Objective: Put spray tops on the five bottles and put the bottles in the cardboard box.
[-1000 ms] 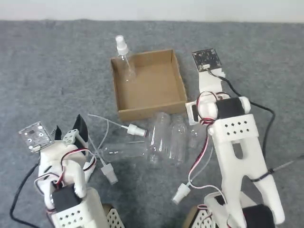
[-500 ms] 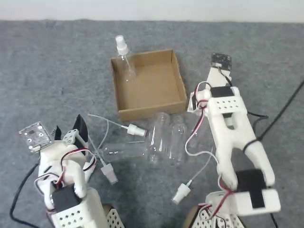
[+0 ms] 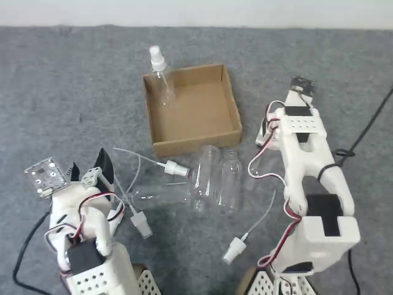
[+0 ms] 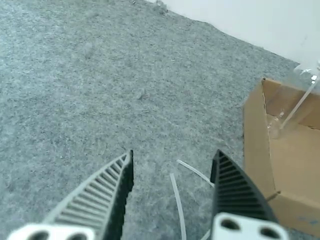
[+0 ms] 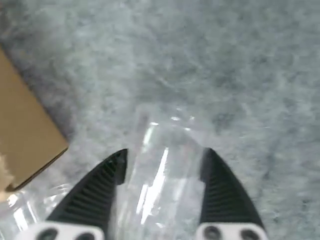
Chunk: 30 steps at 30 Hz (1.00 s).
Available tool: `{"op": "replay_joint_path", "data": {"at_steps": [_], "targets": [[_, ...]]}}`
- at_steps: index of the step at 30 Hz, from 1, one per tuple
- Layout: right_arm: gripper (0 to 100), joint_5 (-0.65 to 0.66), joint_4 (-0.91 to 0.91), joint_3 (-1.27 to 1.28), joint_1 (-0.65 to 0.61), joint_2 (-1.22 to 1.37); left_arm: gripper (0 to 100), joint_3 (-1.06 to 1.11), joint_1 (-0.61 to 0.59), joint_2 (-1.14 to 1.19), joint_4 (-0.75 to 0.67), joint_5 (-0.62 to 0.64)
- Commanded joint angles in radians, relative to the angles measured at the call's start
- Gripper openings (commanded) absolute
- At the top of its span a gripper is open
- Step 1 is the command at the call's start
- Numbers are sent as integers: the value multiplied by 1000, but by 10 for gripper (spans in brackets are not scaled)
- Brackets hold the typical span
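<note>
A topless clear plastic bottle [image 5: 165, 175] sits between the jaws of the right gripper [image 5: 164, 151], which seem to pinch its walls, just off a front corner of the brown cardboard box [image 5: 25, 131], probably so it can be capped. One capped clear bottle [image 3: 161, 78] stands at the box's far corner, while three bare clear bottles [image 3: 206, 175] and loose white spray tops [image 3: 175, 167] lie just before its front wall. Farther out from the box, the left gripper [image 4: 172, 160] hangs with its jaws wide apart and empty, likely ready to fetch a top.
</note>
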Motion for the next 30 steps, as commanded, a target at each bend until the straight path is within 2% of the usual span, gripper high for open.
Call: {"op": "replay_joint_path", "data": {"at_steps": [1, 8, 10, 15, 18, 21, 25, 27, 30], "targets": [[12, -9, -15, -63, 54, -16, 238, -15, 0, -18, -32, 11], [13, -40, -15, -61, 111, -18, 238, -15, 0, -18, -32, 11], [13, -146, -13, -60, 120, -18, 238, -15, 0, -18, -32, 11], [13, -506, 84, -75, 130, -18, 238, -15, 0, -18, -32, 11], [17, -652, 162, -97, 128, -18, 238, -15, 0, -18, -32, 11], [17, -738, 219, -117, 134, -18, 238, -15, 0, -18, -32, 11], [24, -753, 303, -158, 139, -18, 238, -15, 0, -18, -32, 11], [76, -753, 349, -184, 139, -18, 238, -15, 0, -18, -32, 11], [235, -753, 400, -207, 127, -18, 238, -15, 0, -18, -32, 11]]}}
